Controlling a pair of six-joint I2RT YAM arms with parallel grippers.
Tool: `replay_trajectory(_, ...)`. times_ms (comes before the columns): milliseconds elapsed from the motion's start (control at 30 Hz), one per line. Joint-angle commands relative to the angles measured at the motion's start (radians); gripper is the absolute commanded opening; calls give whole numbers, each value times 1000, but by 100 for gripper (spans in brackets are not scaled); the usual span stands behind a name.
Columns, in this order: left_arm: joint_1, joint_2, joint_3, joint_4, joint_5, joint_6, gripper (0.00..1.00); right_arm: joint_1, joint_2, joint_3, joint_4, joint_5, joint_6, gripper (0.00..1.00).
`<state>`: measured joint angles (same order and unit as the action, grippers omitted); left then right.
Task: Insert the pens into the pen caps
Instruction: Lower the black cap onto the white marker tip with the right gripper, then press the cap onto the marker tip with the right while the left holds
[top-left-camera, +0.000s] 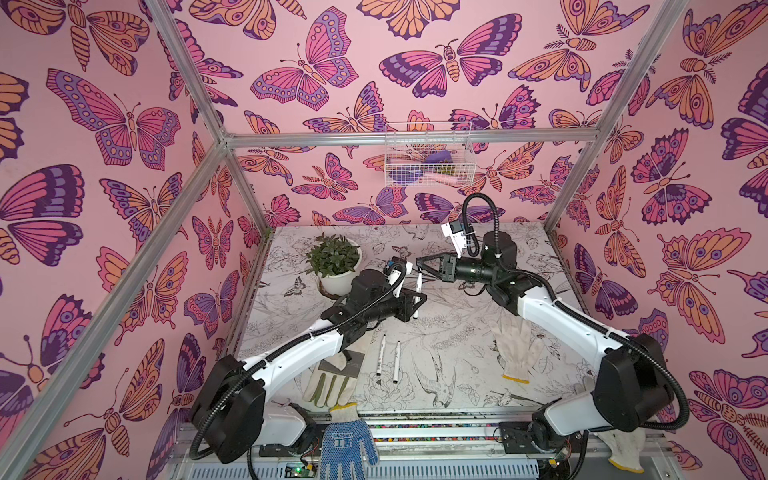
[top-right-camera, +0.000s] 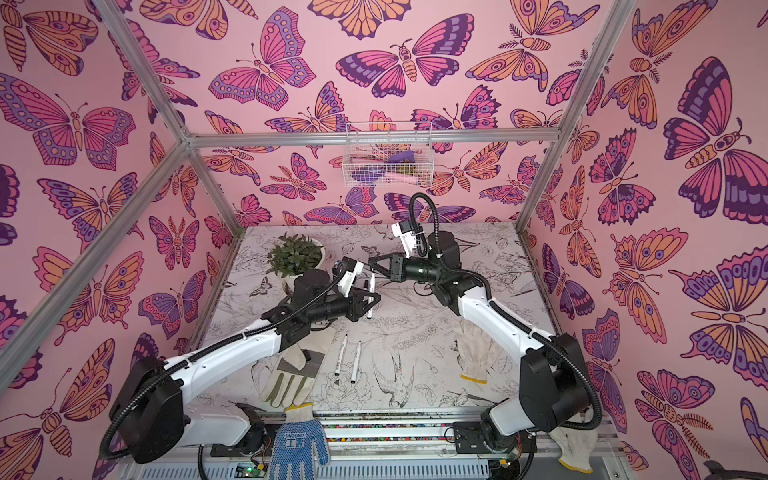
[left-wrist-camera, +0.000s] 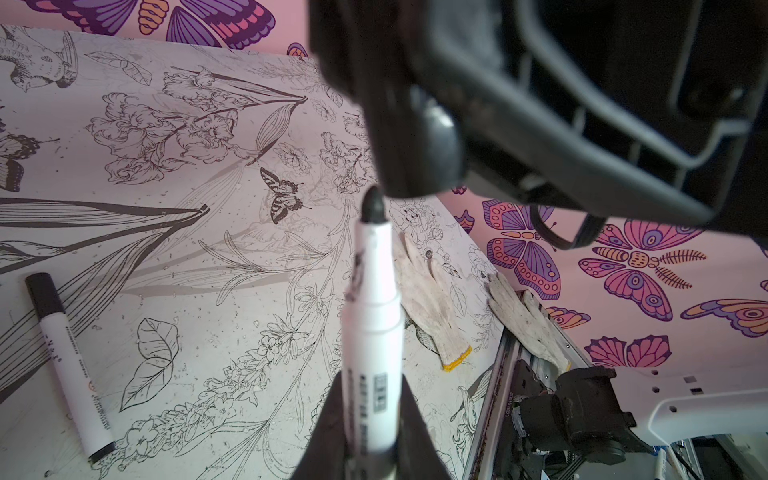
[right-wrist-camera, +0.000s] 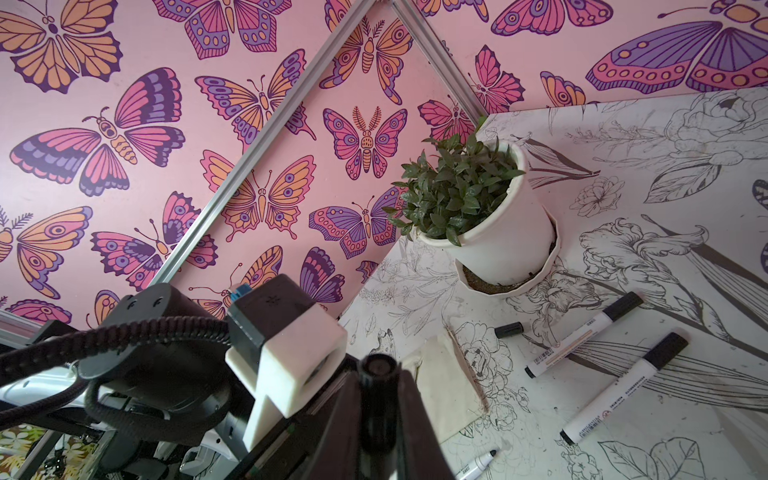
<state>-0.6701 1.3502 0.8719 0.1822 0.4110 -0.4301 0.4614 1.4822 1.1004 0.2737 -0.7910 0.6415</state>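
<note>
Just toward 12 o'clock of the table's (top-left-camera: 457, 332) centre, the left gripper (left-wrist-camera: 371, 401) pinches the pen (left-wrist-camera: 372, 299) mid-air. The right gripper (right-wrist-camera: 378, 374) clamps the cap (left-wrist-camera: 415, 166) at the tip's 12 o'clock. The tip looks off-mouth: push now and it could catch the rim, twisting the cap loose.

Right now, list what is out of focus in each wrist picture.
Left wrist view: the slim white marker pen between the jaws soft, the small black plastic cap facing its tip blurred, table print sharp. Right wrist view: that cap blurred; green potted plant crisp.
</note>
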Motion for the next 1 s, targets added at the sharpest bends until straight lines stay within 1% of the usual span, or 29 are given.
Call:
replay_trajectory(0,-5,-8,1,-3,-3,13,0,-6,19,40,5,13,-20,0)
replay_trajectory(467,-6,2,10,-8,-6,13,0,-6,16,13,2,1,-20,0)
replay_trajectory(700,-5,18,25,-5,-11,13,0,-3,5,-27,29,-17,11,0)
replay_trajectory(967,2,35,49,55,-14,0,0,-2,-27,-53,16,-18,1,0)
